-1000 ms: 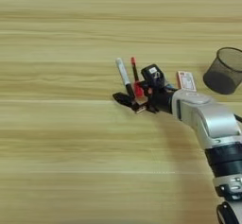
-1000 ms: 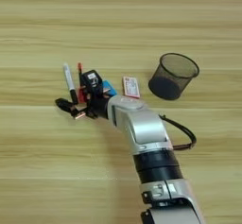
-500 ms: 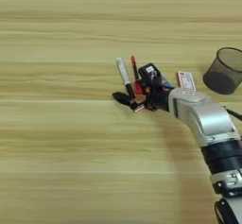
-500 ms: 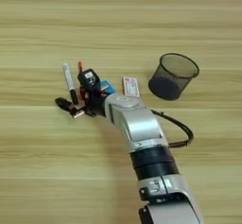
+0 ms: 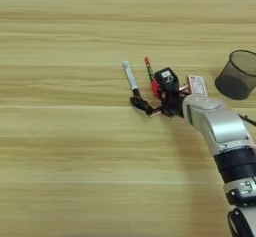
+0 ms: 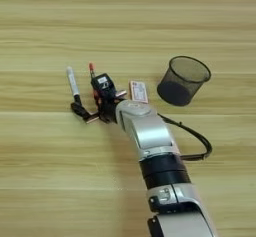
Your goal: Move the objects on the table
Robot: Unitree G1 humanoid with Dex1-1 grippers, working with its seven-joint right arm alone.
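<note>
Left eye view: my right gripper (image 5: 150, 106) lies low on the table (image 5: 65, 156), forearm (image 5: 217, 128) entering from the lower right. One black finger (image 5: 141, 103) reaches left to the black-capped end of the white marker (image 5: 130, 77); whether it touches the cap I cannot tell. The hand is wide apart. The thin red pen (image 5: 149, 70) lies just right of the marker, nearly parallel to it, its lower end running under the black wrist housing (image 5: 167, 81). A small white card with red print (image 5: 197, 85) lies flat just right of the wrist. A black mesh cup (image 5: 238, 74) stands upright near the right edge, well apart from the pens. Surface: light-tan wood, horizontal grain, plank seams. Right eye view: same layout seen further left. The marker (image 6: 73, 82) and pen (image 6: 92, 70) sit left of the wrist, the card (image 6: 138, 91) between wrist and cup (image 6: 183, 80). A black cable (image 6: 192, 136) loops off the forearm over the table. Count: one marker, one pen, one card, one cup. No blue block is visible in either view.
</note>
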